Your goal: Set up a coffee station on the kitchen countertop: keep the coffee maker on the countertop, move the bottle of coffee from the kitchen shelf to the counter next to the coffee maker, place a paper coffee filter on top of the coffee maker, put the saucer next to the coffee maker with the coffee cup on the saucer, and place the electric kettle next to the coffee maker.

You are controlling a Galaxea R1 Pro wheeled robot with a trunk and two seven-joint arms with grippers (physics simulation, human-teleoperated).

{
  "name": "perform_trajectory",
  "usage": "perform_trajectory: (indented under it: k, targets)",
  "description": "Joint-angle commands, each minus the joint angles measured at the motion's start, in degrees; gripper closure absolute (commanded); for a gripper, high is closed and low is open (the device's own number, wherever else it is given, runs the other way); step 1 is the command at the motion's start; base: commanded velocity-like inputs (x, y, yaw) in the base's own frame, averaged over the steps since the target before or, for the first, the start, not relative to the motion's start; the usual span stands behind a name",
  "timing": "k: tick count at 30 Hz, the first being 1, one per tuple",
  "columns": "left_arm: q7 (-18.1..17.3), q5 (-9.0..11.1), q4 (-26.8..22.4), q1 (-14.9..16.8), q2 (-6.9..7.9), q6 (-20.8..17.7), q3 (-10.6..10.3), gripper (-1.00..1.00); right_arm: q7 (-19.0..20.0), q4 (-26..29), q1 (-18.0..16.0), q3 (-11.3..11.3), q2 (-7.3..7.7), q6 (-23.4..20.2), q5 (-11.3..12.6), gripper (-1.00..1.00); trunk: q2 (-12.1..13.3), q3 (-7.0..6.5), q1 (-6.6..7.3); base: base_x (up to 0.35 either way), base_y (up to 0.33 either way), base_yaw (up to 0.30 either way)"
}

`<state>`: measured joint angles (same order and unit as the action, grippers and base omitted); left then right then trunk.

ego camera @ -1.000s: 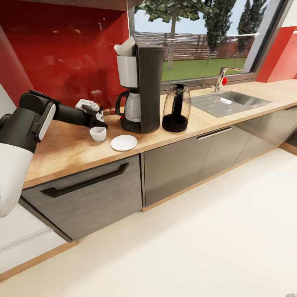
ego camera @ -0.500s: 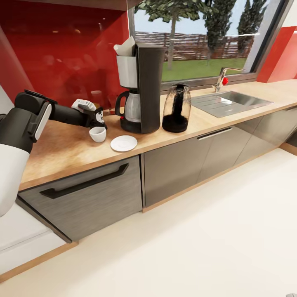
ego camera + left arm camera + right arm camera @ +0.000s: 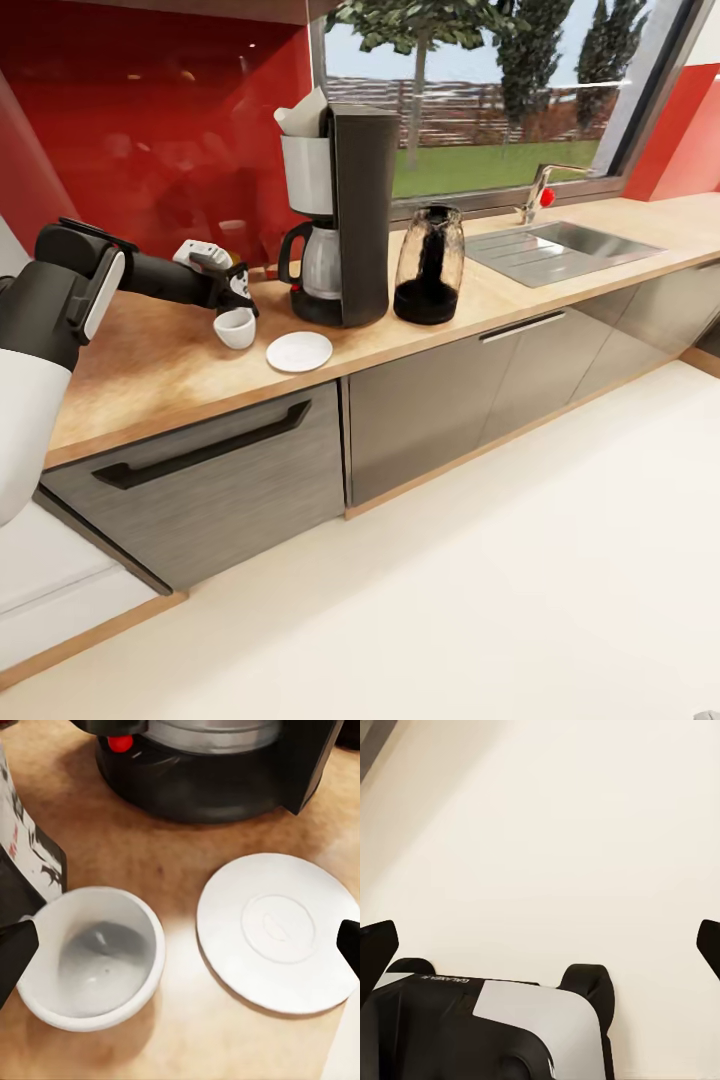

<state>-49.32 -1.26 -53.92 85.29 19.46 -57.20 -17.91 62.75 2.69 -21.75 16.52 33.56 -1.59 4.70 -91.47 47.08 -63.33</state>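
Observation:
The coffee maker (image 3: 345,215) stands on the kitchen countertop (image 3: 150,370) with the paper coffee filter (image 3: 303,112) sticking out of its white basket. To its right is the electric kettle (image 3: 428,262). The saucer (image 3: 300,351) lies bare in front of the machine, and the coffee cup (image 3: 235,327) stands upright on the wood to its left. My left gripper (image 3: 236,295) hovers just above the cup. In the left wrist view it is open (image 3: 180,952), with the cup (image 3: 94,956) by one fingertip and the saucer (image 3: 277,930) by the other. A black-and-white labelled jar (image 3: 26,859), apparently the bottle of coffee, stands behind the cup. My right gripper (image 3: 540,945) is open over the floor.
A steel sink (image 3: 560,245) with a faucet (image 3: 540,190) sits in the countertop at the right. Grey cabinet fronts and a drawer with a black handle (image 3: 200,445) lie below the edge. A red backsplash rises behind. Pale floor (image 3: 520,580) spreads to the right.
My left arm has drawn back slightly to the left. The cup and saucer stay where they were; the view has shifted a little.

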Motion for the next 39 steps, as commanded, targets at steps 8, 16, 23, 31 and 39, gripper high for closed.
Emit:
perform_trajectory:
  k: [8,16,23,31,39]
  targets:
    - [-0.25,-0.14,-0.04,0.06,0.05,-0.28,-0.03,-1.0,0.18,-0.05,-0.04,-0.26,0.02,-0.23,0.49,-1.0,-0.02,0.1,0.0,0.009,0.0,0.0]
    - [-0.25,-0.14,-0.04,0.06,0.05,-0.28,-0.09,-1.0,0.18,-0.05,-0.04,-0.26,0.03,-0.21,0.49,-1.0,-0.02,0.67,0.0,0.001,0.0,0.0]
    - [-0.25,-0.14,-0.04,0.06,0.05,-0.28,-0.1,-1.0,0.18,-0.05,-0.04,-0.26,0.02,-0.18,0.49,-1.0,-0.02,1.25,0.0,0.0,0.0,0.0]
    - [-0.25,-0.11,-0.07,0.06,0.03,-0.28,-0.1,-1.0,0.18,-0.06,-0.04,-0.26,0.02,-0.2,0.49,-1.0,-0.02,1.41,0.0,0.0,0.0,0.0]
    - [-0.25,-0.05,-0.11,0.06,-0.02,-0.28,-0.16,-1.0,0.18,-0.05,-0.04,-0.26,0.02,-0.2,0.49,-1.0,-0.02,1.43,0.0,0.0,0.0,0.0]
